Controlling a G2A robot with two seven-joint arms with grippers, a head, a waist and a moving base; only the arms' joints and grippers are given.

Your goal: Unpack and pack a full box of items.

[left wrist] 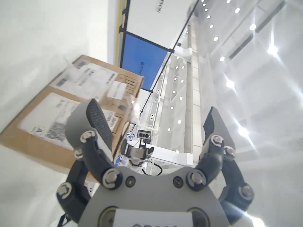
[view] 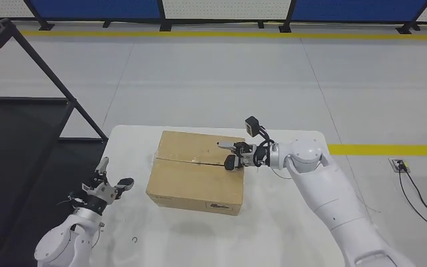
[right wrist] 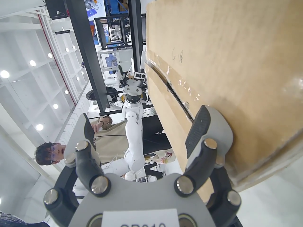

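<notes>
Cardboard box sits mid-desk with its flaps down and its centre seam running 9-to-3 across the top. The desk is white.

Right pincer is at the 3 o'clock end of the box top, right over the seam, with its jaws spread and nothing between them. In the right wrist view the right pincer has one finger's outer side lying against the box top, just beside the seam. The other finger is off the box in open air. The seam shows a dark gap with shiny tape along it.

Left pincer is at 9 o'clock from the box, well apart from it, near the desk's 8 o'clock edge. Its jaws are wide apart and hold nothing. In the left wrist view the left pincer points up past the box side, which carries white labels.

A small dark thing lies on the desk at 7 o'clock from the box, too small to tell what it is.
</notes>
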